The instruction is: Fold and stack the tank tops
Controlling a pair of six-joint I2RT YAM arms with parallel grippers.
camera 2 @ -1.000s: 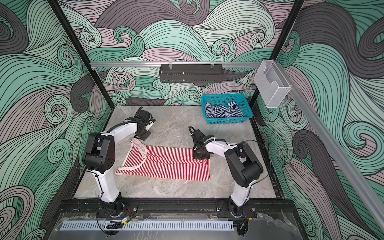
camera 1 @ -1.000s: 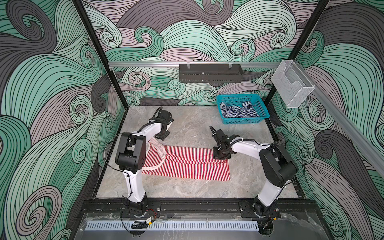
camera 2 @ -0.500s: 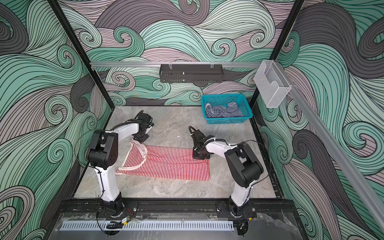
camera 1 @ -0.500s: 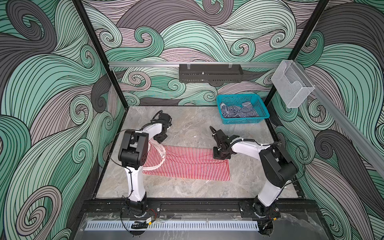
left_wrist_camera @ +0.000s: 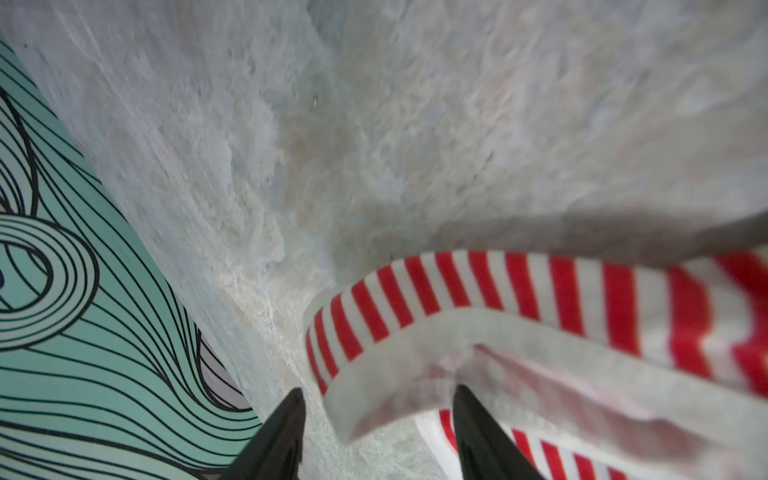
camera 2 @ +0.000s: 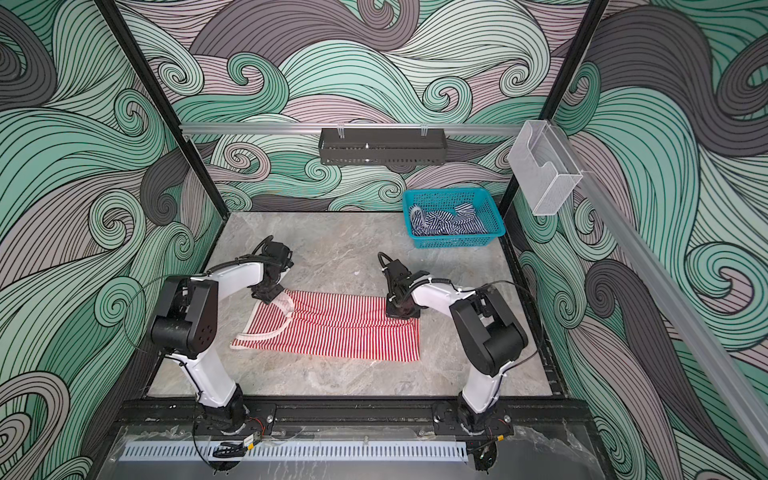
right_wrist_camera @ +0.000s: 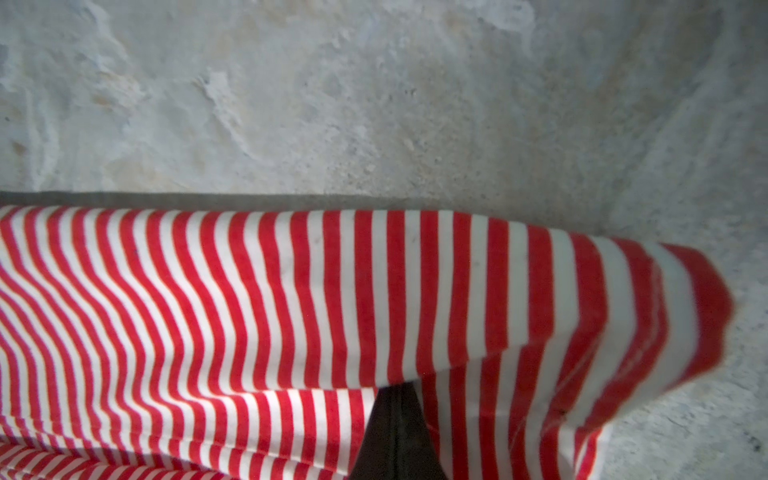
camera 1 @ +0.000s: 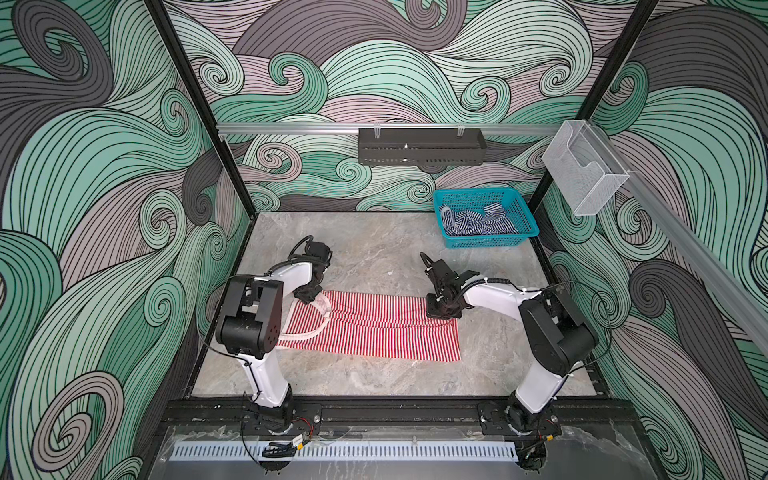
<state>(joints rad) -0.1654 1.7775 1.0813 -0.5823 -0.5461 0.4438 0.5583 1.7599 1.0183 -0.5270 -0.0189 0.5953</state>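
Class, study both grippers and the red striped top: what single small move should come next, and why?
Probably close the left gripper: its jaws stand open astride the pale strap of the red-and-white tank top, while the right gripper is shut on its far hem corner. With both held, folding could begin.

Walls (camera 1: 104, 187) all round carry a swirling wave print — mint green, mauve and charcoal, every curl lined in black. Black posts (camera 1: 199, 112) frame the back corners. An aluminium rail (camera 1: 291, 128) runs across the rear wall, with a black perforated rack (camera 1: 422, 146) hanging from it. Over on the right-hand side rail sits a white wire-mesh holder (camera 2: 542, 168). Down below, the table (camera 1: 374, 249) shows grey marbled stone, a teal mesh basket (camera 1: 484, 242) tucked in its far right corner. Along the near edge — a black track (camera 1: 395, 409) and a pale slotted strip (camera 1: 340, 451). The light is soft and even.
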